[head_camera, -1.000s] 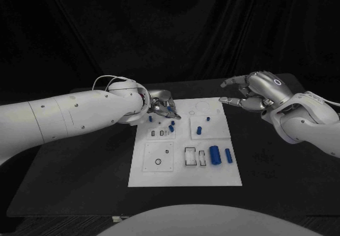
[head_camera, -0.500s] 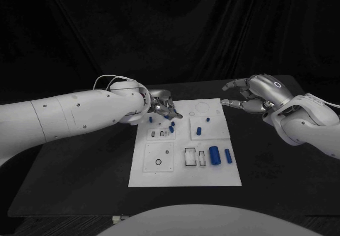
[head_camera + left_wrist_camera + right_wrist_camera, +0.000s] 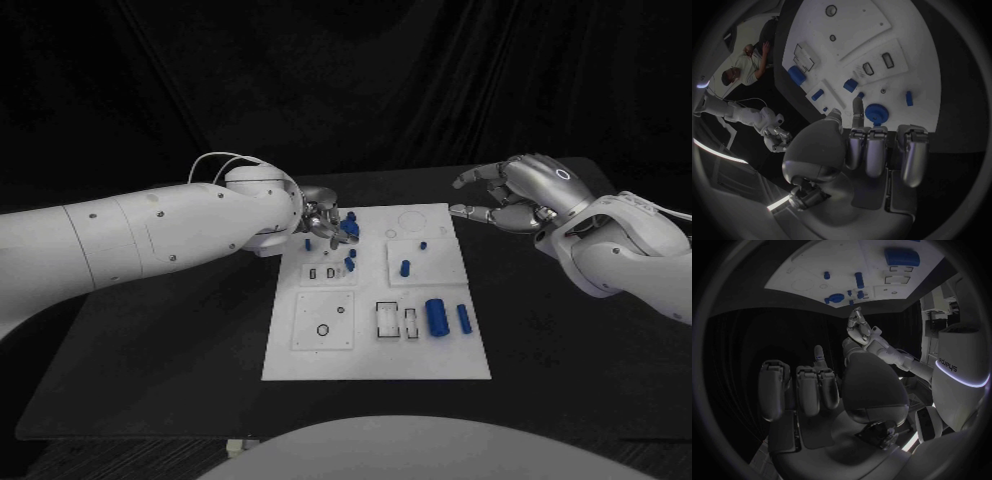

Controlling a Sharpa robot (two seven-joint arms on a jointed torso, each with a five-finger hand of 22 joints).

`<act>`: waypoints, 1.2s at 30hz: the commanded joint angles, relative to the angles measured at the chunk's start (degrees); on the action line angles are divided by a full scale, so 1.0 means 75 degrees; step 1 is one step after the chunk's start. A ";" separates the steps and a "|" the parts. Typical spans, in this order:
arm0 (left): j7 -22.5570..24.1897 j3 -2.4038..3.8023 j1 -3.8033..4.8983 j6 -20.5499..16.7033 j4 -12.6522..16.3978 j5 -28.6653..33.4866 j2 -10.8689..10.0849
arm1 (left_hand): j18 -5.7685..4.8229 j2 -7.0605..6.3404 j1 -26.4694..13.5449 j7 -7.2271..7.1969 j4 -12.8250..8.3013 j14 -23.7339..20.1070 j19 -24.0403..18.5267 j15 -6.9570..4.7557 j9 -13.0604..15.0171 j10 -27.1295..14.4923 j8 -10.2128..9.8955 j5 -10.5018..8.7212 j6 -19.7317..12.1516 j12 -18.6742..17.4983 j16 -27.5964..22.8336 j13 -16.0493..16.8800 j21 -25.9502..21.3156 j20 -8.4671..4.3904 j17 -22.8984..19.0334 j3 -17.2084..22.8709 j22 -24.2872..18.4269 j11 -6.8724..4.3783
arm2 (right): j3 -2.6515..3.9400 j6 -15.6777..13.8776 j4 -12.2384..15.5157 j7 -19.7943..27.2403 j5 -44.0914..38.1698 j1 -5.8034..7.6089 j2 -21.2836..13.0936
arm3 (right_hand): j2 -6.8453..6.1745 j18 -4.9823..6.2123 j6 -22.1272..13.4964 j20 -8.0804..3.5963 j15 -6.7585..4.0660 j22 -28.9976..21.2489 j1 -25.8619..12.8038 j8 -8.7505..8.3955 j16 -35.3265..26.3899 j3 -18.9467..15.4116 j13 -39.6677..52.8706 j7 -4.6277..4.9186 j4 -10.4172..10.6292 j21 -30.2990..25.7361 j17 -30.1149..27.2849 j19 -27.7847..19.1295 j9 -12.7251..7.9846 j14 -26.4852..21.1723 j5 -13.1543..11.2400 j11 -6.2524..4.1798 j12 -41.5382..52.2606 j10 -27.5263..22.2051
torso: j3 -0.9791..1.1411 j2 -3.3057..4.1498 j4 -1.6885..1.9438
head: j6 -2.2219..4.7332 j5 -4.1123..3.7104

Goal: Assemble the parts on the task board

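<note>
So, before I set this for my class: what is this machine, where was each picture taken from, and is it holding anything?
It is a robot with two white arms ending in silver hands. One picture looks down from its head; the two round ones come from cameras behind each wrist. On the black table lies a white task board with small blue parts, such as a thick cylinder. The left hand reaches over the board's far corner, fingertips at a round blue part; whether it grips it is unclear. The right hand hovers beside the board, fingers curved and apart, holding nothing.
</note>
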 commanded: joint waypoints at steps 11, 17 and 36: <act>-0.0489 0.0007 -0.0159 0.0463 -0.0110 -0.0003 0.0139 | -0.0046 0.0034 -0.0043 0.0029 0.0005 0.0793 0.0818 0.0025 -0.0235 0.0794 -0.0409 0.0023 0.0154 0.0026 0.0020 0.2010 0.0023 0.0015 0.2011 0.0066 0.2011 0.0070 | 0.0006 0.0117 -0.0004 -0.0186 0.0022 -0.0025 0.0022 | 0.0107 0.0023 0.0052 0.0066 0.0039 0.1661 0.0008 0.0040 0.0019 0.0012 0.2011 -0.0005 0.0030 -0.0063 0.2013 0.0305 -0.0018 0.0814 0.0054 0.0047 0.0019 0.0813 | -0.0028 -0.0042 0.0003 | -0.0002 0.0053; -0.0527 0.0007 -0.0236 0.0541 -0.0202 -0.0003 0.0210 | -0.0046 0.0039 -0.0040 0.0034 0.0001 0.0793 0.0818 0.0028 -0.0260 0.0794 -0.0456 0.0026 0.0166 0.0026 0.0020 0.2010 0.0023 0.0017 0.2011 0.0075 0.2011 0.0073 | 0.0006 0.0132 -0.0009 -0.0193 0.0022 -0.0027 0.0034 | 0.0111 0.0027 0.0055 0.0066 0.0040 0.1655 0.0010 0.0041 0.0019 0.0010 0.2011 -0.0005 0.0029 -0.0079 0.2013 0.0297 -0.0020 0.0814 0.0064 0.0046 0.0019 0.0813 | -0.0023 -0.0061 -0.0004 | -0.0002 0.0056; -0.0378 0.0007 -0.0372 0.0558 -0.0417 -0.0003 0.0442 | -0.0046 0.0063 -0.0074 0.0072 0.0012 0.0793 0.0818 0.0055 -0.0377 0.0794 -0.0683 -0.0004 0.0196 0.0026 0.0020 0.2010 0.0023 0.0040 0.2011 0.0094 0.2011 0.0107 | 0.0006 0.0120 -0.0061 -0.0147 0.0022 -0.0051 0.0063 | 0.0111 0.0039 0.0059 0.0066 0.0040 0.1640 0.0025 0.0040 0.0019 0.0006 0.2011 -0.0004 0.0019 -0.0125 0.2013 0.0275 -0.0027 0.0814 0.0078 0.0048 0.0019 0.0813 | -0.0040 -0.0084 -0.0010 | -0.0002 0.0071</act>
